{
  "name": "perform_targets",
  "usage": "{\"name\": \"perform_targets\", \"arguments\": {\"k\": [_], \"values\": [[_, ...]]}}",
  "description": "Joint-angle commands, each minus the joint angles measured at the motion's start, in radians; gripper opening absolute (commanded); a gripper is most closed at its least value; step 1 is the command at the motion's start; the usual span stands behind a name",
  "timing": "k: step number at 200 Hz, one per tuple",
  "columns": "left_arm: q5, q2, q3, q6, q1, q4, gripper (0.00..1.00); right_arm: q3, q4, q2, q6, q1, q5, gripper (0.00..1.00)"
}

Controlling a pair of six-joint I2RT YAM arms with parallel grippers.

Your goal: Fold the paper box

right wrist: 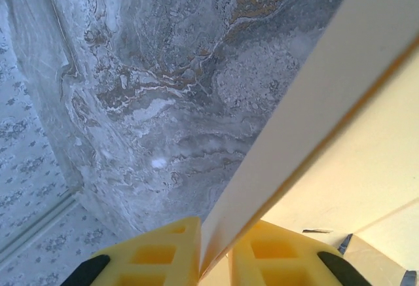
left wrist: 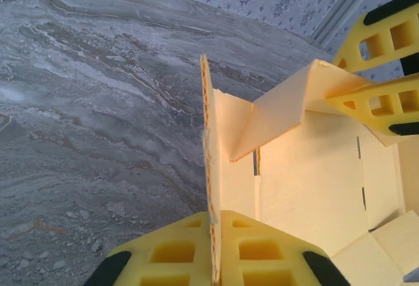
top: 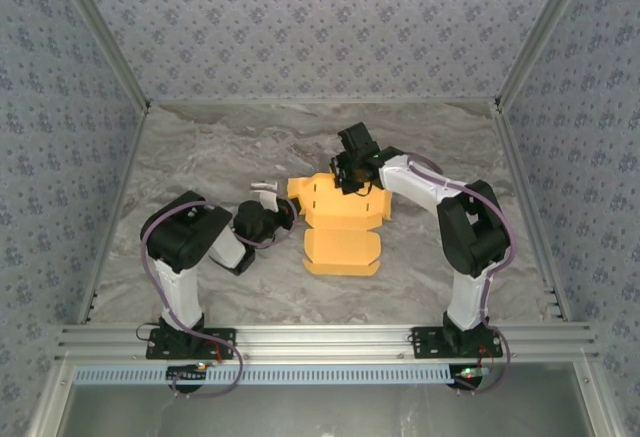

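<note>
The orange-yellow paper box (top: 340, 225) lies mid-table as a partly folded cut-out, its near flap flat towards the arms. My left gripper (top: 284, 215) is shut on the box's left flap (left wrist: 211, 168), which stands upright on edge between the yellow fingers (left wrist: 262, 250). My right gripper (top: 350, 172) is closing on the far flap (right wrist: 308, 122), lifted at a slant between its fingers (right wrist: 167, 253). In the left wrist view the right gripper's yellow fingers (left wrist: 383, 99) stand slightly open around a raised flap (left wrist: 288, 103) above the box floor (left wrist: 314, 181).
The grey marbled table (top: 220, 157) is ringed by patterned walls and metal rails (top: 320, 342). Open marble lies left of and behind the box.
</note>
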Motion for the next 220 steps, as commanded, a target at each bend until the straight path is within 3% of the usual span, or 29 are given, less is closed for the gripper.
{"name": "perform_targets", "arguments": {"k": [1,13,63,116,153,193,220], "values": [[0.018,-0.057,-0.010,-0.015,0.001,0.044,0.19,0.044,-0.048,-0.007,-0.061,0.005,0.049,0.12],[0.029,-0.092,-0.026,-0.013,0.003,0.044,0.22,0.035,-0.021,-0.007,-0.087,0.006,0.033,0.07],[0.082,-0.305,-0.123,0.026,0.009,-0.043,0.44,-0.111,0.259,-0.037,-0.214,0.019,-0.013,0.04],[-0.010,-0.538,-0.208,0.097,0.054,-0.271,0.55,-0.267,0.580,-0.036,-0.272,-0.003,-0.164,0.03],[-0.030,-0.543,-0.221,0.020,0.170,-0.345,0.60,-0.312,0.741,-0.036,-0.294,-0.014,-0.248,0.03],[-0.100,-0.525,-0.217,-0.021,0.200,-0.391,0.60,-0.370,0.884,-0.054,-0.330,-0.042,-0.317,0.00],[-0.006,-0.432,-0.206,-0.036,0.224,-0.317,0.60,-0.385,0.945,-0.034,-0.369,-0.053,-0.377,0.00]]}}
